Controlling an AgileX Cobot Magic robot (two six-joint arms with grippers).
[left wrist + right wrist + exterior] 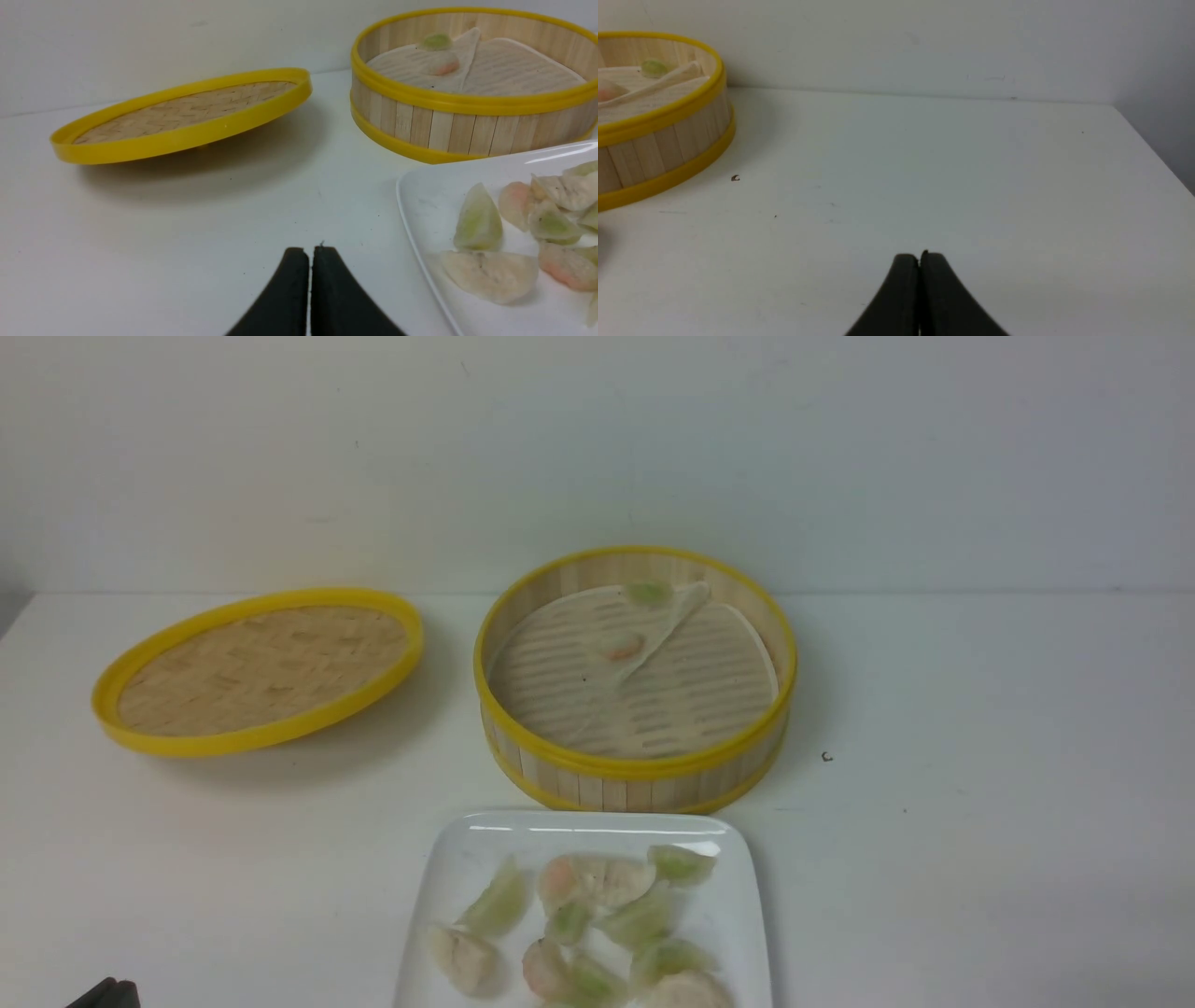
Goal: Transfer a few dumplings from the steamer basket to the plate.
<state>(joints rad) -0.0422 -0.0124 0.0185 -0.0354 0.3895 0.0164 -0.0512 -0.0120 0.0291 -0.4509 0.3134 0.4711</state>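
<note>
The steamer basket stands mid-table with a creased paper liner; a green dumpling and a pink-orange dumpling lie in it. Both dumplings show in the left wrist view too. In front of it the white plate carries several dumplings. My left gripper is shut and empty over bare table left of the plate. My right gripper is shut and empty over bare table right of the basket. In the front view only a dark corner of the left arm shows.
The shallow yellow-rimmed woven lid lies tilted at the back left. A small dark speck sits on the table right of the basket. A white wall closes the far side, and the table's right edge shows in the right wrist view.
</note>
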